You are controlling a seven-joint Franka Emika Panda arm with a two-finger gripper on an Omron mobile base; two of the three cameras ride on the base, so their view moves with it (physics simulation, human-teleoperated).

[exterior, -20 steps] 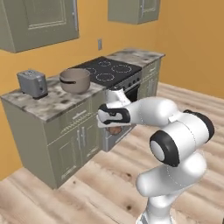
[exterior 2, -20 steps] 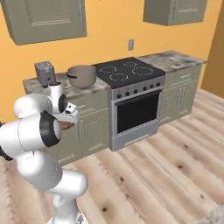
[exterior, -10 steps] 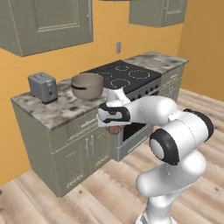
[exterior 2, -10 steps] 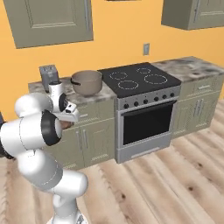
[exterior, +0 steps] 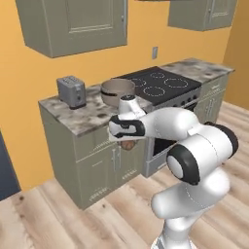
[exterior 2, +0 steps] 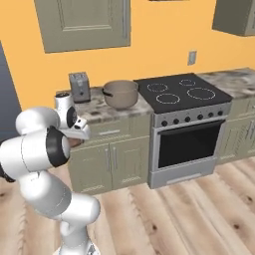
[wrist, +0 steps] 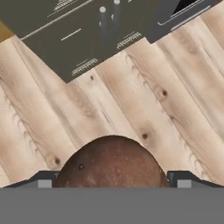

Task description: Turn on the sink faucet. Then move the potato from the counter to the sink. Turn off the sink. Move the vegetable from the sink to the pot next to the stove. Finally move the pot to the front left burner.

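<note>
Pincer clamped on the potato, jaws set wide around it. In the hand view the potato bulges up between the two fingertips, brown and rough-skinned, rounded, with a few small dark specks; it spans nearly the whole gap between them. Its long axis appears to run across the jaws, though the lower half is hidden, so I can't be sure.

Potato hangs in the air under the hand, out in front of the cabinet doors and below the edge of the table. Wooden floor directly beneath it in the hand view.

Key relation: the pot sits on the table just left of the stove, up and beyond the pincer from the left base view. The potato is lower than the pot's rim and nearer the robot. From the right base view the pot lies up and to the right of the hand, with the table edge between them. Toaster stands further left on the table, apart from the pot.

Judgement: sink steps look finished, the vegetable is in transit to the pot. Next move calls for a lift above the rim, then a reach forward over the pot's mouth before letting go. Risk: clipping the table edge or the pot wall if the reach comes before the lift.
</note>
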